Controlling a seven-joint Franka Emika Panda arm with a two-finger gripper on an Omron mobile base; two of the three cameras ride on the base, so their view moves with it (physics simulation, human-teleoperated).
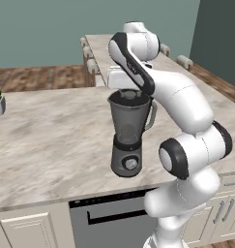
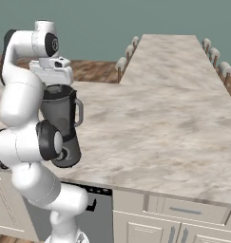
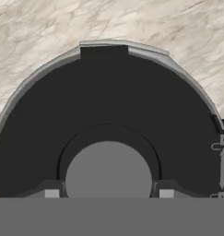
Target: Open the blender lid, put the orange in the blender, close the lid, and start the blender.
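Hand view is showing the round, nearly black blender lid (image 3: 109, 101) sitting on the grey blender's smoky translucent jar (image 1: 129, 121) near the front edge of the marble counter (image 1: 51, 140). I'm looking straight down at its small raised grey knob (image 3: 109, 170), with my dark fingers (image 3: 109, 194) sitting close on either side of it, apparently pinching it. I'm guessing it's light, stiff and a bit slick, so the knob is the spot. My arm is arching over the jar, hand pointing down.
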